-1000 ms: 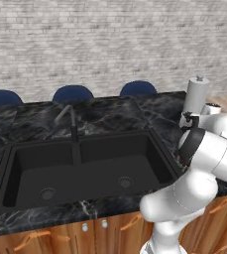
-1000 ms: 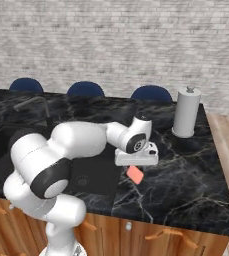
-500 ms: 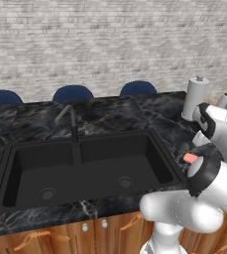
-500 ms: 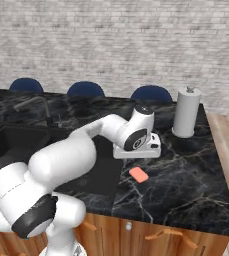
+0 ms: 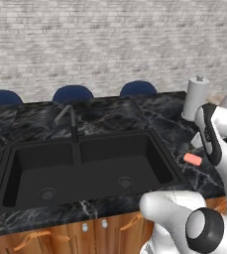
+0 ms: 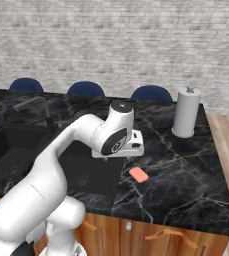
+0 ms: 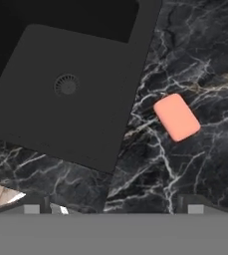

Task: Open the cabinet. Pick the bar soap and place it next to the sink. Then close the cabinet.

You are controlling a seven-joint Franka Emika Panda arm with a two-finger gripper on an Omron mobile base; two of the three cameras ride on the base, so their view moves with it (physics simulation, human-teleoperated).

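The salmon-pink bar soap [image 5: 193, 159] [image 6: 139, 174] [image 7: 176, 117] lies flat on the black marble counter, just right of the matte-black sink [image 5: 95, 173] [image 6: 93, 172] [image 7: 60, 119]. My gripper [image 6: 117, 156] [image 7: 113, 211] hovers above the counter at the sink's right rim, up and to the left of the soap. Its jaws stand wide open with nothing between them. The soap is free of the fingers. The cabinet is in view below the counter.
A white paper towel roll [image 5: 194, 96] [image 6: 186, 112] stands at the counter's back right. The faucet [image 5: 70, 119] [image 6: 36, 105] rises behind the sink. Blue chair backs [image 5: 73, 93] line the far side. The counter ends at the right over wooden floor [image 6: 228, 145].
My hand has lifted off the soap and drifted left toward the sink as the arm swung round. The soap has stayed where it lay.
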